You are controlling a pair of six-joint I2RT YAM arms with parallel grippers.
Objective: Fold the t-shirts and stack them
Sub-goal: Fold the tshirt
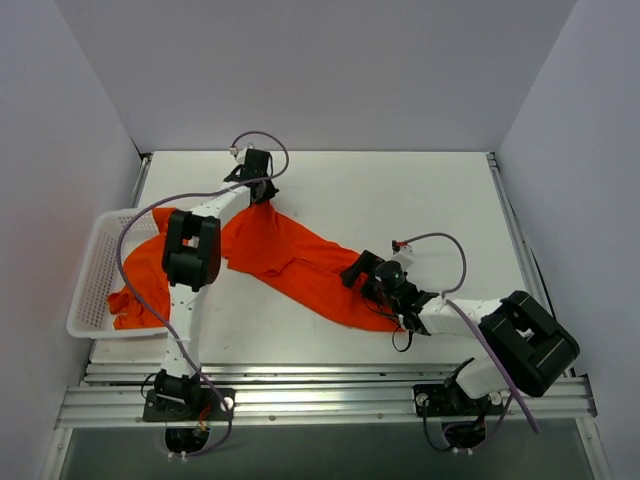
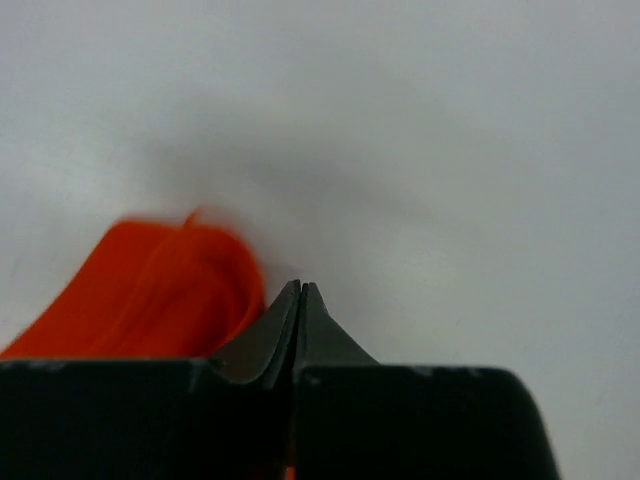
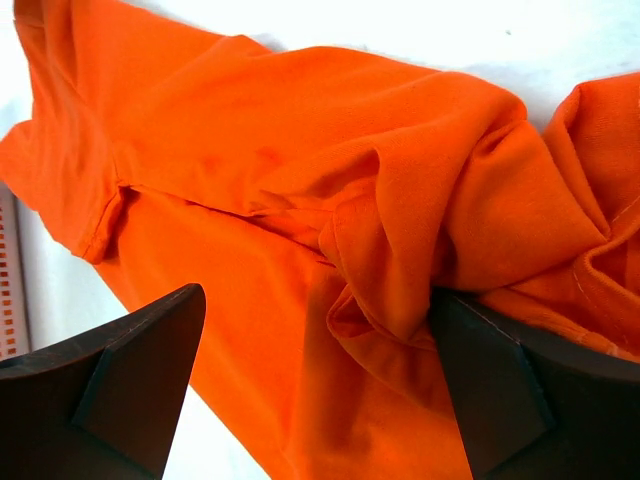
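One orange-red t-shirt (image 1: pixel 300 262) lies stretched in a crumpled band across the table, from the back left to the front right. Its back end rises to a peak at my left gripper (image 1: pixel 263 192), which is shut on that t-shirt; in the left wrist view the gripper (image 2: pixel 300 287) has its jaws pressed together, with fabric (image 2: pixel 160 290) bunched beside them. My right gripper (image 1: pixel 353 272) hovers open over the shirt's near right end. Its fingers (image 3: pixel 140 360) straddle a raised fold (image 3: pixel 400 270) without pinching it. A second t-shirt (image 1: pixel 145 272) lies in the basket and spills over its back edge.
The white perforated basket (image 1: pixel 90 290) stands at the table's left edge, partly under my left arm (image 1: pixel 190 250). Grey walls close in the table at the back and on both sides. A metal rail (image 1: pixel 320 400) runs along the near edge.
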